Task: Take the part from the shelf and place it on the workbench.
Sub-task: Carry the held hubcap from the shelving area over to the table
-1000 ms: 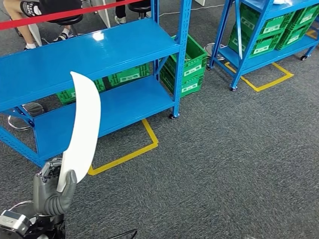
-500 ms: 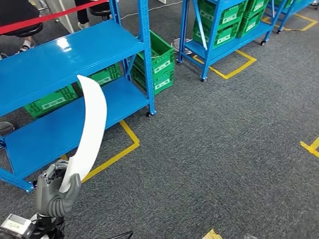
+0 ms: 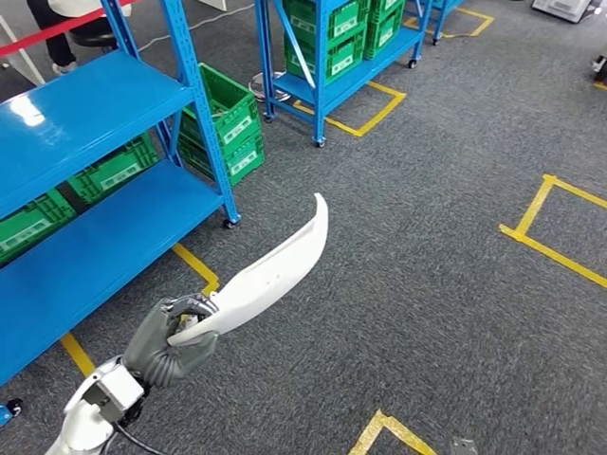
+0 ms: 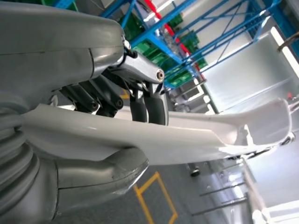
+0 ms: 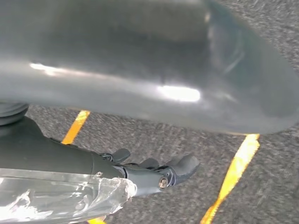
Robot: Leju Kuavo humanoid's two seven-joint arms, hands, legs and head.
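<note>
Your head view looks down and forward from high over grey carpet (image 3: 430,284), blue shelf (image 3: 85,190) at left. Left wrist view sits tight behind the left hand (image 4: 116,135), turned, sharing that shelving. Right wrist view faces the carpet up close.

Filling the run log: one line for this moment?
left robot hand: grips white part | right robot hand: empty | workbench: unseen

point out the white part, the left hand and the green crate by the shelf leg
white part (image 3: 275,270), head view, middle of its curved body
left hand (image 3: 171,341), head view, grey palm gripping the part's near end
green crate (image 3: 228,123), head view, side wall facing the camera
</note>
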